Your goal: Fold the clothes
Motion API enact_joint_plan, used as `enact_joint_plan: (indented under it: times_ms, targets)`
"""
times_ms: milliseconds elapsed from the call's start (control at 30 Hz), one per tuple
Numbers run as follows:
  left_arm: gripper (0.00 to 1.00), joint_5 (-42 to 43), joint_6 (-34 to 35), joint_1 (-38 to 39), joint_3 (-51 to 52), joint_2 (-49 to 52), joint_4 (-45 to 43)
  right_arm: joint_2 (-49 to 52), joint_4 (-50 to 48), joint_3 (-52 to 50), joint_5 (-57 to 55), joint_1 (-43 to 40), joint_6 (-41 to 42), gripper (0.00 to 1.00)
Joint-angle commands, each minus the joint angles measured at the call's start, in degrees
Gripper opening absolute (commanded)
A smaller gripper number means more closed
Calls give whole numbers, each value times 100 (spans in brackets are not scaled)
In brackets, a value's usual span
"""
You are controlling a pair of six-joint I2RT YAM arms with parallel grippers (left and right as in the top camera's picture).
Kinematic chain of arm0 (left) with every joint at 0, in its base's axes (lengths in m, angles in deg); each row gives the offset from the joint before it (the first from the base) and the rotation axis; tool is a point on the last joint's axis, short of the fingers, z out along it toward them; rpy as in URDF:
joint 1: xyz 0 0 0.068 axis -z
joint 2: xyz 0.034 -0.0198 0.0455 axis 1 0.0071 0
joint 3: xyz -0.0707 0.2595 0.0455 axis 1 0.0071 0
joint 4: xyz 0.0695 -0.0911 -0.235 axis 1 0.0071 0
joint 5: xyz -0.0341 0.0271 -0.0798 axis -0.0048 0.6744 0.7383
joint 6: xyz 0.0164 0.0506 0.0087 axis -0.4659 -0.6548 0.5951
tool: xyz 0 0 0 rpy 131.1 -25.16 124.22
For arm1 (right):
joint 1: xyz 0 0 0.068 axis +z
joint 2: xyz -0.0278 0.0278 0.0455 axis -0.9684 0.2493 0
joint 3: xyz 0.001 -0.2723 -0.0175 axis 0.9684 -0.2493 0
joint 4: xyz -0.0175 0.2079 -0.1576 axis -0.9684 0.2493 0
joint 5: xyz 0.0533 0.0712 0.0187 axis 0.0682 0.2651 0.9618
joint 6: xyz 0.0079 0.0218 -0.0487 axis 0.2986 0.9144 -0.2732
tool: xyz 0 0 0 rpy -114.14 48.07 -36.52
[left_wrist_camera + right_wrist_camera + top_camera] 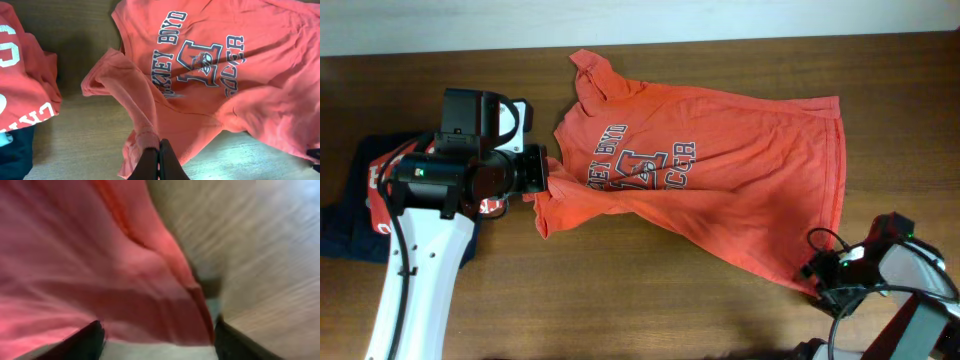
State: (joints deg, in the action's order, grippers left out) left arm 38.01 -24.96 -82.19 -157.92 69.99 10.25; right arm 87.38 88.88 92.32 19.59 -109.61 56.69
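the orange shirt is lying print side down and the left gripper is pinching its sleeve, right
No, it lies print side up: the overhead view shows the navy lettering on the orange shirt facing the camera. The left gripper is pinching its sleeve, as you say.

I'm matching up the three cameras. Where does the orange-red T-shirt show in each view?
Overhead: the orange-red T-shirt lies spread across the centre, print up.
Left wrist: it fills the upper right; a fold of it is pinched in the left gripper at bottom centre.
Right wrist: blurred, it fills the left side.
Shared landmark: the wooden table, bare beside the shirt in every view.
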Motion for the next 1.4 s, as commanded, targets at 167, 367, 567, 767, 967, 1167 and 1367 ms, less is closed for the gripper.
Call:
enact_joint_plan:
  times_ms: [167, 367, 567, 767, 967, 1167, 1367]
  targets:
    - [1, -79, -55, 7, -24, -76, -9, -236, 216, 304, 173, -15, -50, 4]
    - [0, -76, -55, 7, -24, -125, 70, -1132, 1545, 1530, -212, -15, -116, 4]
    - [1, -76, -55, 7, -28, -498, 417, -1513, 2181, 2140, -474, -15, -116, 4]
    - [1, -76, -55, 7, -28, -1113, 894, -2055, 2787, 2782, -496, -15, -162, 4]
    - [0, -103, -116, 7, -26, -988, 706, -1939, 2426, 3058, -662, -11, 0, 4]
    - [1, -76, -339, 11, -26, -247, 131, -1069, 1698, 3058, -275, -11, -4, 4]
    - [1, -15, -570, 11, -26, 898, -828, 101, 404, 3058, 647, -11, -7, 4]
